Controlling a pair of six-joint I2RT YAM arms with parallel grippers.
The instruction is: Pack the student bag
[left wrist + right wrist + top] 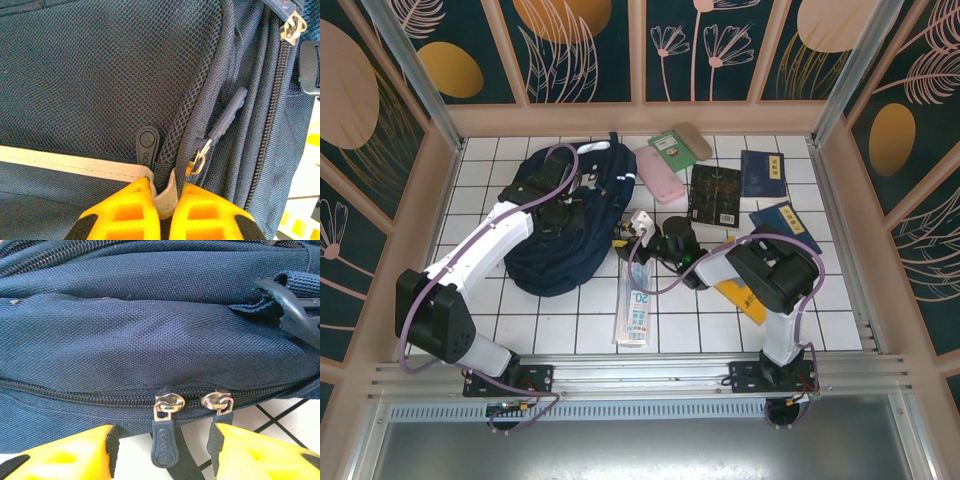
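Nearest the arm bases, a long clear packet (638, 310) printed "20" lies on the white tiled worktop (550, 335). A yellow book (745, 300) lies partly under the right arm.

Just beyond, the right fingers (75, 455) stand wide apart, holding nothing, at the right-hand edge of the student bag (555, 260). In the right wrist view, two metal zip sliders (169, 404) sit side by side on the bag's zip, above the gap between the fingers. A dark pull tab (164, 445) hangs from the left one.

The bag lies flat on the left half of the worktop. Over its middle, the left fingers (130, 212) are drawn narrow, pinching a fold of the bag's pale stripe (65, 162) between their tips. A round-ended dark tab (147, 145) stands just above them on the mesh panel.

To the right lie a blue book (785, 222), a dark book (715, 195) and a navy book (762, 172). Farther back, a pink case (660, 172) touches the bag's top, beside a green book (672, 150) and a beige oval object (693, 138).
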